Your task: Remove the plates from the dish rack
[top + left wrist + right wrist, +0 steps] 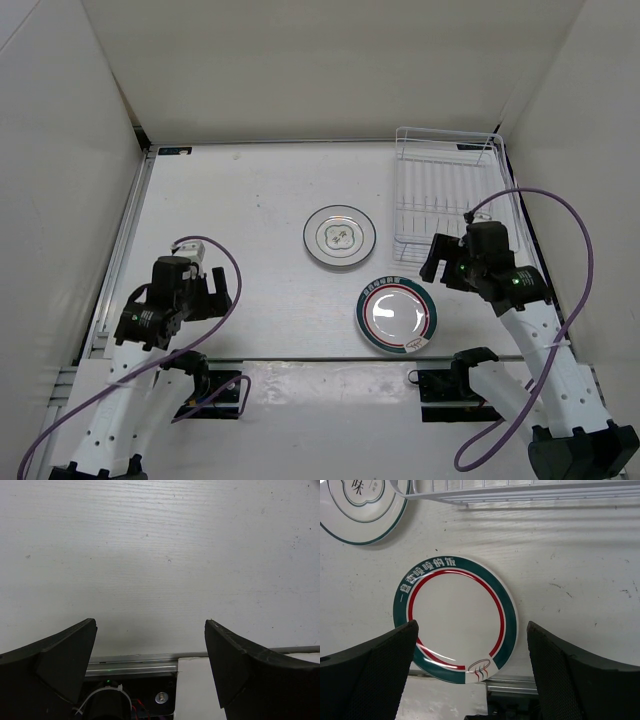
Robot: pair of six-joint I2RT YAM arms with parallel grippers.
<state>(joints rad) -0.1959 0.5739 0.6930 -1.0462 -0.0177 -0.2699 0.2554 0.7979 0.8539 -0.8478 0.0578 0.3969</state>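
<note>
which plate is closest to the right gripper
The dark-green banded plate, just beside the right gripper; the thin-rimmed plate lies farther away.

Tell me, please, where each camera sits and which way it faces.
Top: above and behind the arms, looking down on the table; both arms, left gripper and right gripper show.
Left wrist: on the left arm, facing the table; its open fingers frame the view.
Right wrist: on the right arm, facing the green-rimmed plate; open fingers show.
Shared: top and right wrist both show that plate, the grey-rimmed plate and the rack.
</note>
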